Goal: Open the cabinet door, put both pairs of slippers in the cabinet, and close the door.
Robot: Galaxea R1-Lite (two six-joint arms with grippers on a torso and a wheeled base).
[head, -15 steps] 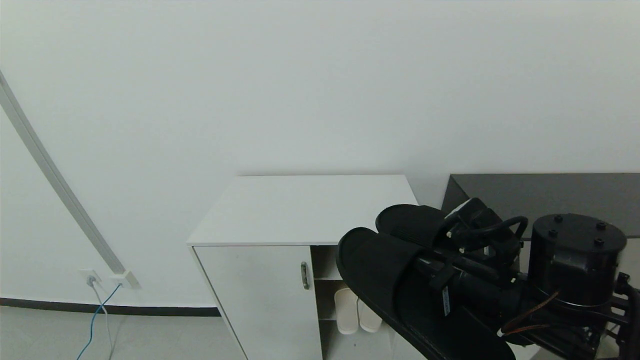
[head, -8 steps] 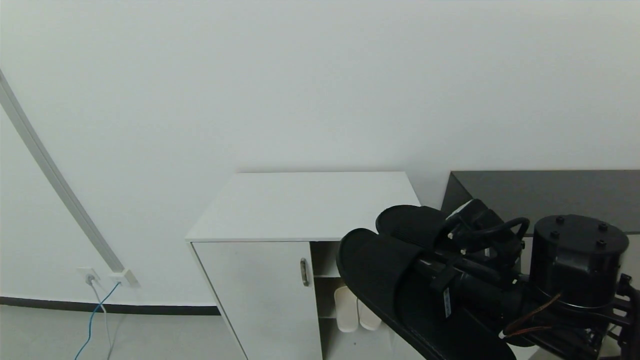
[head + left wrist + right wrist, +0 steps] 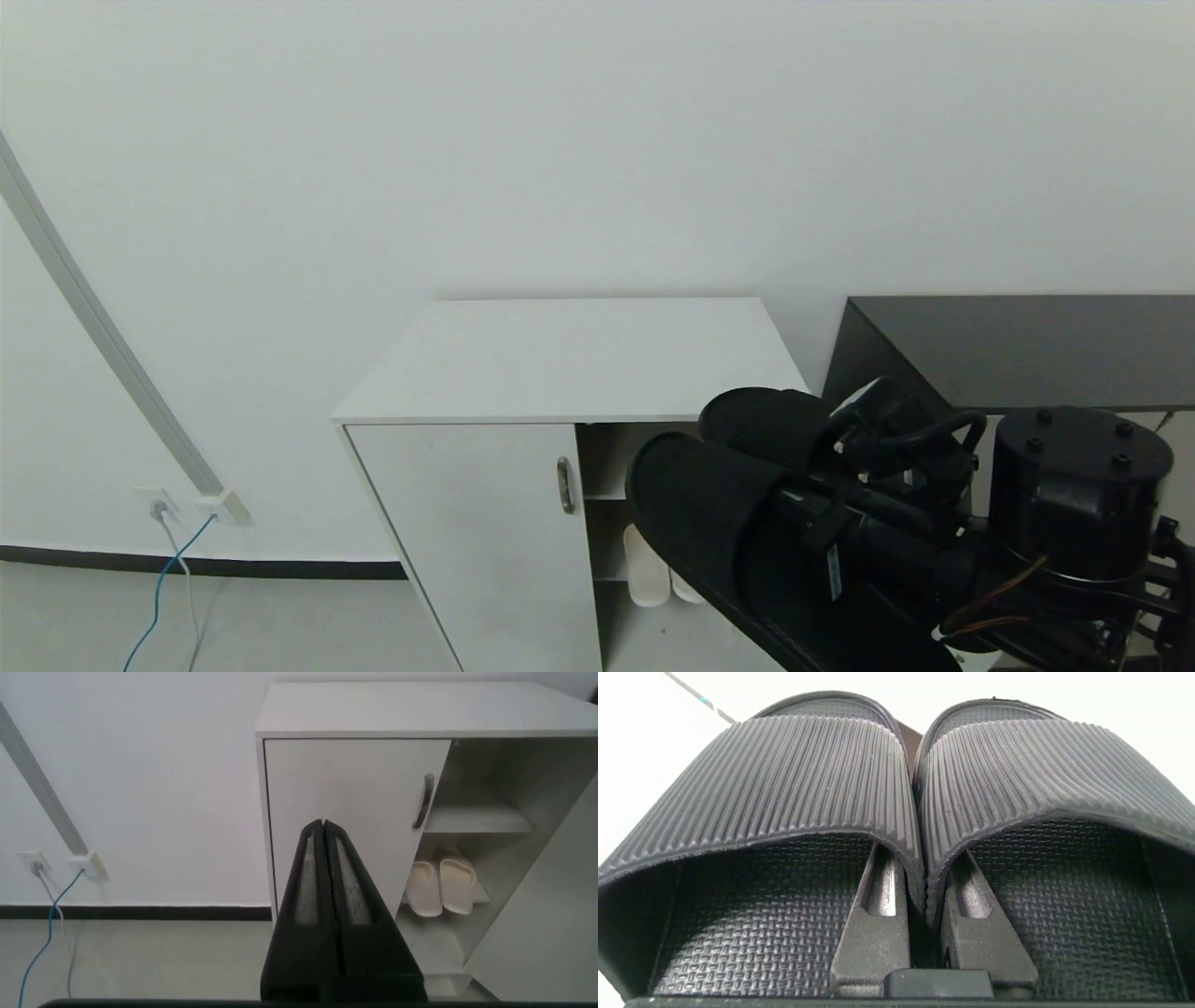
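Cabinet: one door closed on its left half, right half open, two white slippers side by side on a shelf inside. Two black slippers held up before the cabinet's open half by right gripper, one finger under each strap, pinching the inner edges together. Left gripper faces the cabinet's closed door, fingers pressed together, nothing between

The right gripper clamps a pair of black slippers side by side, one finger inside each and their adjoining inner walls pinched between. Ribbed straps arch over the fingers, with the toes at twelve o'clock from the gripper.
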